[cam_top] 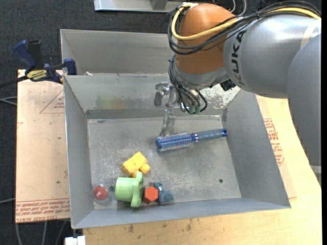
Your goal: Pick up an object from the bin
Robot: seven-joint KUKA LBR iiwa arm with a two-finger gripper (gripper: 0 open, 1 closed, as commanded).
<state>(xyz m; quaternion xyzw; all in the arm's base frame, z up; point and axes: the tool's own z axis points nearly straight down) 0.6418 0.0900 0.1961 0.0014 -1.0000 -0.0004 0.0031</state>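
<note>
A blue brush (pixel 191 138) lies across the middle of the bin, bristle head to the left and handle pointing right. My gripper (pixel 166 127) hangs just above the bristle head, its tip close to the brush's left end. Nothing shows held in it. A yellow block (pixel 135 164) lies a little further forward and to the left of the brush.
Along the bin's front left lie a green cup-shaped toy (pixel 127 189), a red ball (pixel 100 192), an orange piece (pixel 150 194) and a small blue-grey piece (pixel 165 196). The arm's orange cover and cables hang over the bin's back right.
</note>
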